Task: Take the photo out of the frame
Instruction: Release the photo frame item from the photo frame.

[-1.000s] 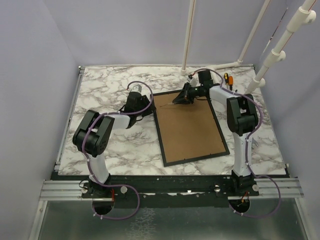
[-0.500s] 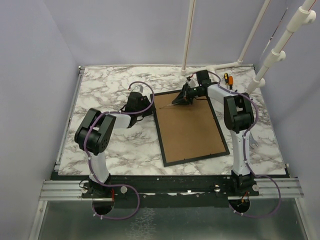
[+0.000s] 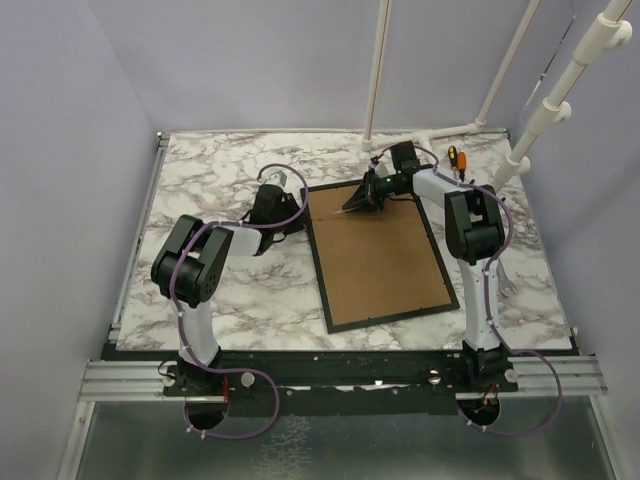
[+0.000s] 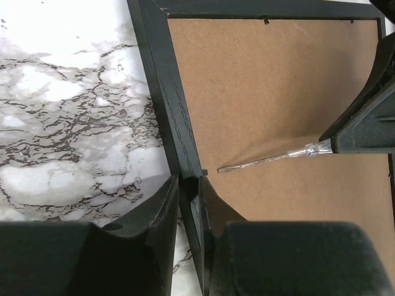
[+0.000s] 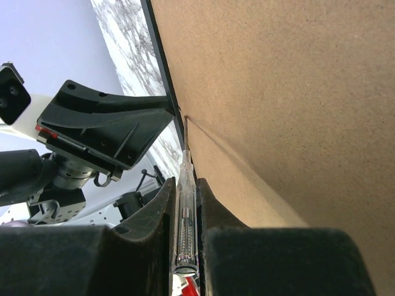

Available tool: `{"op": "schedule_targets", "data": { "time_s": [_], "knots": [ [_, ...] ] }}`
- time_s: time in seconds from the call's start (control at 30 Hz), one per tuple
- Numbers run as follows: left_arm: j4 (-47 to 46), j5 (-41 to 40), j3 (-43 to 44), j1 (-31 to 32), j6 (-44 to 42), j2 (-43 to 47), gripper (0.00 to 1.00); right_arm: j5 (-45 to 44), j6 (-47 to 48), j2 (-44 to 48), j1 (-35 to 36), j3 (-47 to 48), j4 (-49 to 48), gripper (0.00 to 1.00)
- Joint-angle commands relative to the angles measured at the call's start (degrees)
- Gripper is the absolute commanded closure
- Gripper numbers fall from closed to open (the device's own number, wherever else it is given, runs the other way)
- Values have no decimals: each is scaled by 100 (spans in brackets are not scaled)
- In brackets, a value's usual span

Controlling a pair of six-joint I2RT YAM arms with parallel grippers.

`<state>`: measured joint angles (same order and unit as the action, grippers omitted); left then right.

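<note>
Frame (image 3: 380, 260) lay back up on the marble table (image 3: 230, 290) in the top view, the left gripper (image 3: 300, 222) at its left border, the right gripper (image 3: 358, 200) over its far end. In the left wrist view the left jaws pinched that black border, a screwdriver (image 4: 265, 161) tip at the brown board's edge just beside them. In the right wrist view the right jaws clamped the screwdriver's clear handle, its shaft pointing at the border.

White-and-grey marbled counter (image 3: 230, 290); white plastic pipe stand (image 3: 377, 70) at its far edge; orange-handled screwdriver (image 3: 453, 157) near the far right corner; slim clear-handled flat screwdriver (image 4: 265, 161), lying nearly level.
</note>
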<state>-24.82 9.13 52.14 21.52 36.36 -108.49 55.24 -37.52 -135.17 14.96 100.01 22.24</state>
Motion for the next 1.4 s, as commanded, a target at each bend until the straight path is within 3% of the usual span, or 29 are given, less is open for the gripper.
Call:
{"op": "schedule_targets", "data": {
  "time_s": [0.0,0.47,1.37],
  "knots": [
    [-111,174,149,-45,-85,-154,81,-41,-18,-258,77,88,195,99],
    [-128,325,191,-77,-94,-269,88,-21,-148,-412,139,223,121,99],
    [-199,401,113,-108,-127,-305,88,-240,-468,-159,-54,-178,-301,99]
  ]
}}
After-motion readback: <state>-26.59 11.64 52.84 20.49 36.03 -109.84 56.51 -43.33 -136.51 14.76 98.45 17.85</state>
